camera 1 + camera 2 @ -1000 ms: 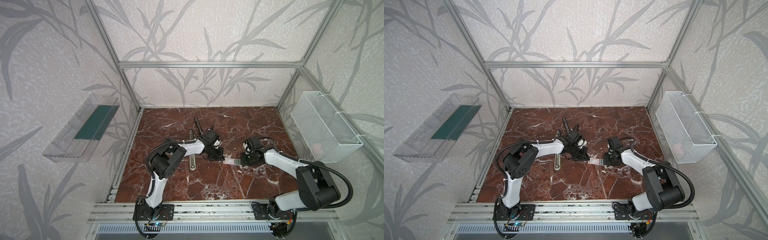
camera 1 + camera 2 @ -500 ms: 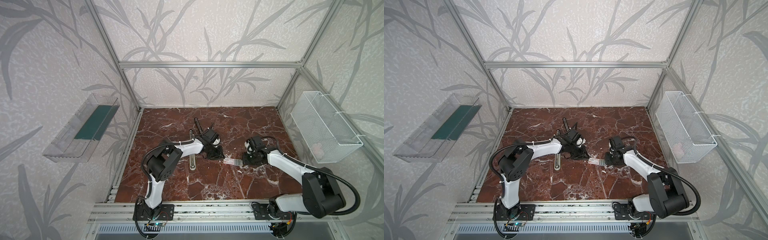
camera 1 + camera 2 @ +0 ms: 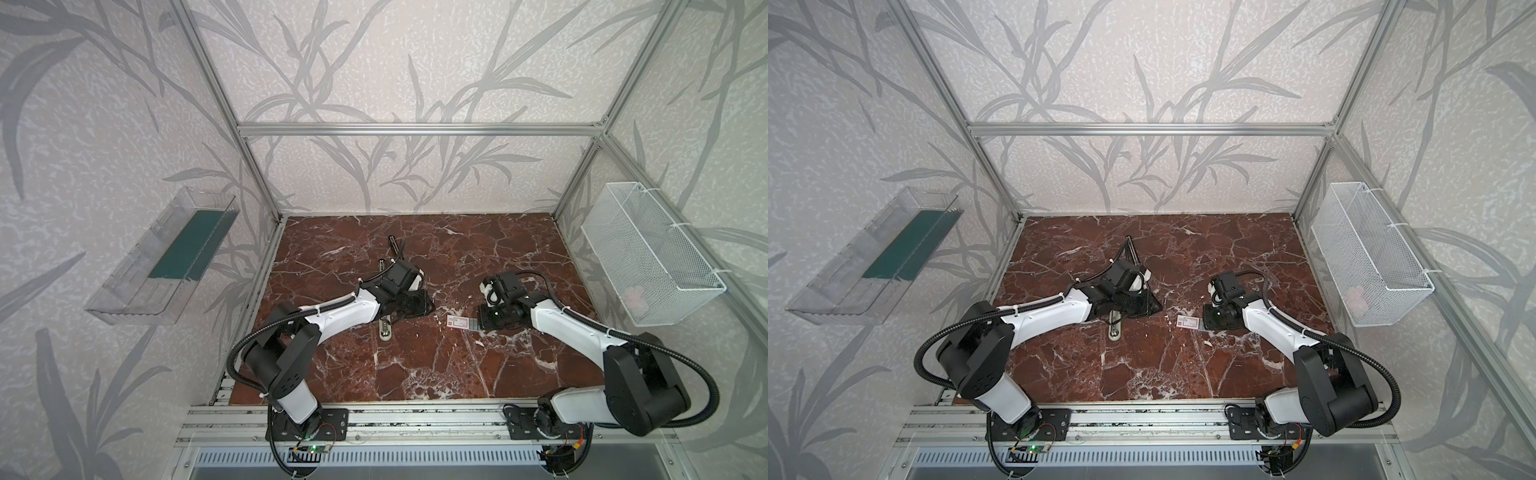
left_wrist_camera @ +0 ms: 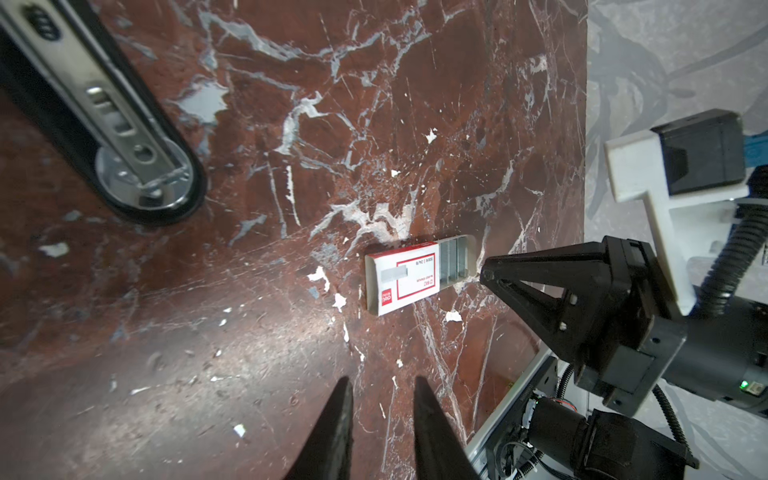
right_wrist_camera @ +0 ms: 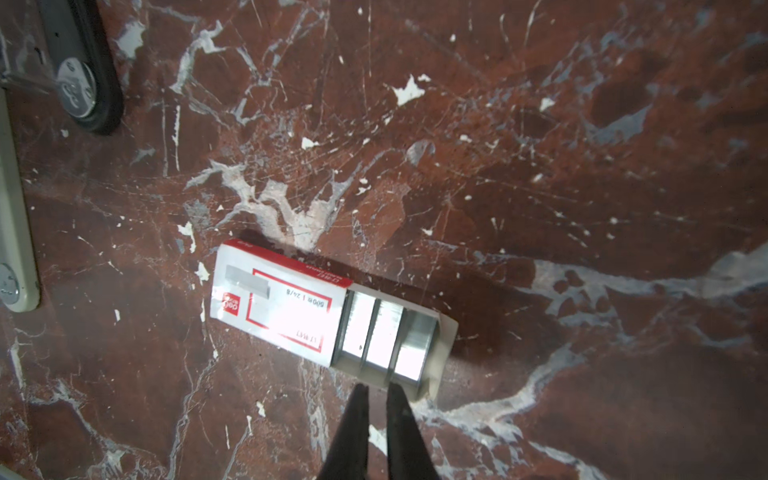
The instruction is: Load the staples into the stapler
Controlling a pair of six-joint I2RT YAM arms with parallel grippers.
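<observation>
A small white box with red print lies flat on the marble table. Its drawer is slid partly out, and grey staples show in rows inside it. My right gripper sits low, just off the drawer's open end, its fingers a narrow gap apart with nothing between them. My left gripper hovers left of the box, open wider and empty. A stapler with a cream base and a silver rail lies open beside it, its end showing under the left arm.
Another stapler, a black one, lies further back on the table. A white wire basket hangs on the right wall and a clear plastic tray on the left wall. An aluminium rail runs along the table's front edge.
Both grippers have gone from shut to slightly apart, the left more than the right. The box has stayed where it was, and the left arm has risen and moved sideways, while the right has barely shifted.
</observation>
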